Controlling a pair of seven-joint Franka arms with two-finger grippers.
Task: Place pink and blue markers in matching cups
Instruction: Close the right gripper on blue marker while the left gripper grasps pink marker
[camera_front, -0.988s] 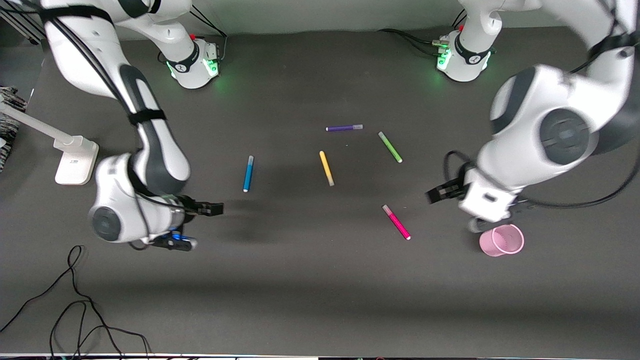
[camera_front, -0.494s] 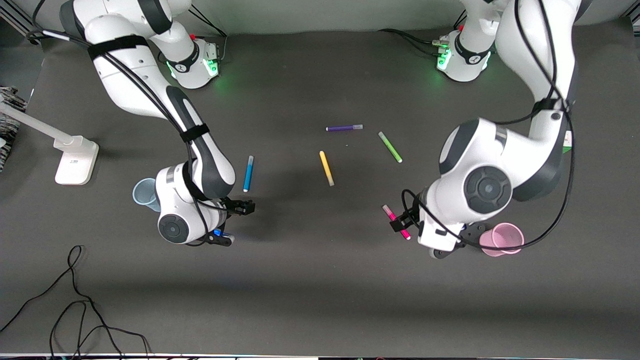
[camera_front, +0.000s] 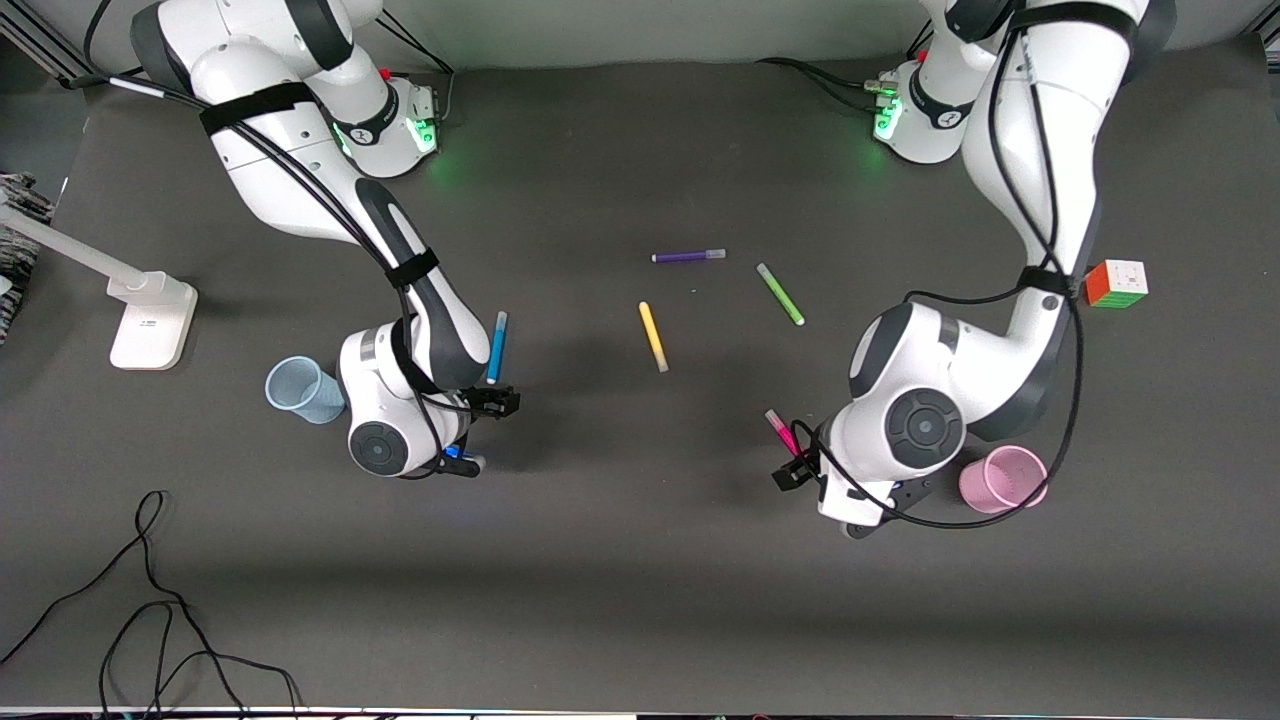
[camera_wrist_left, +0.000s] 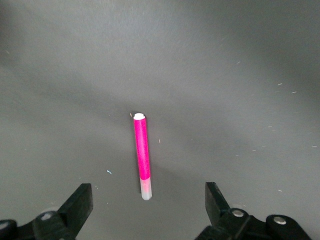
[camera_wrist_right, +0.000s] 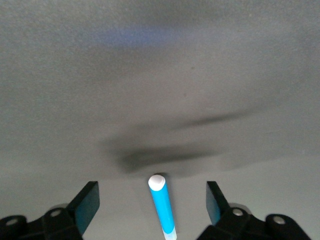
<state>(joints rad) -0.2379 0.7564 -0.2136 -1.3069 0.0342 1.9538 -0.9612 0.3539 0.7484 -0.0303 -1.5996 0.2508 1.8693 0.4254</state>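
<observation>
Pincers (camera_wrist_left: 145, 210) (camera_wrist_right: 152, 207) agape (over markers), dark tabletop (camera_front: 640, 560)

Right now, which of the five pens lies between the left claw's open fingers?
The slim magenta-pink felt-tip marker, lying between the left claw's spread fingers near the translucent pink cup. The blue marker sits under the right claw instead.

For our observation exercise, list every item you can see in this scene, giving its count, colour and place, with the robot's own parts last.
Pink marker: 1, magenta, on table under left gripper.
Blue marker: 1, bright blue, under right gripper.
Purple pen: 1, farthest from camera.
Yellow pen: 1, mid-table.
Green pen: 1, beside yellow pen.
Blue cup: 1, pale blue, right arm's end.
Pink cup: 1, left arm's end.
Puzzle cube: 1, multicoloured, left arm's end.
Camera stand: 1, white, right arm's end.
Cables: black, nearest camera.
Left gripper: open.
Right gripper: open.
</observation>
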